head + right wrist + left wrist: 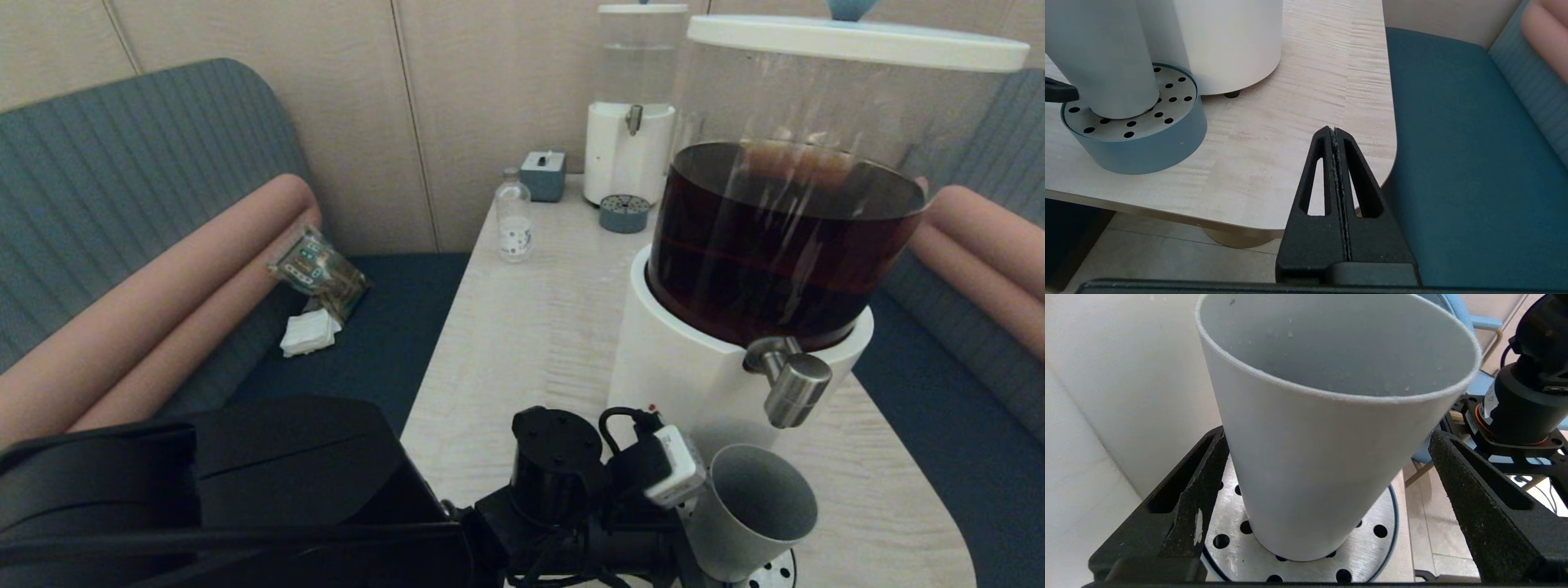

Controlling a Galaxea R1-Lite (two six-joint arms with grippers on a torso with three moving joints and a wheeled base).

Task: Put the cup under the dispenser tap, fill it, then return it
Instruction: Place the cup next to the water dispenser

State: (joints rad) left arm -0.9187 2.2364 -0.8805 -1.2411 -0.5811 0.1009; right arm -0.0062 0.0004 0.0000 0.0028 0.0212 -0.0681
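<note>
The grey-green cup (pixel 755 510) stands upright on a round perforated steel drip tray (pixel 774 573), just below and in front of the brushed-steel dispenser tap (pixel 796 390). The tap belongs to the white-based dispenser (pixel 694 376), whose tank holds dark brown liquid. My left gripper (pixel 1329 435) is open around the cup (pixel 1327 457). One finger (pixel 1188 494) is close beside the cup wall and the other finger (pixel 1470 490) is close to it on the opposite side. Only droplets show inside the cup. My right gripper (pixel 1334 131) is shut on nothing, low by the table's near right corner.
At the table's far end are a smaller clear-liquid dispenser (pixel 629 147), its small drip tray (pixel 624 214), a clear labelled bottle (pixel 514 220) and a grey-blue box (pixel 543 175). A packet (pixel 317 269) and a tissue lie on the left bench. A blue seat (pixel 1470 163) borders the table's right edge.
</note>
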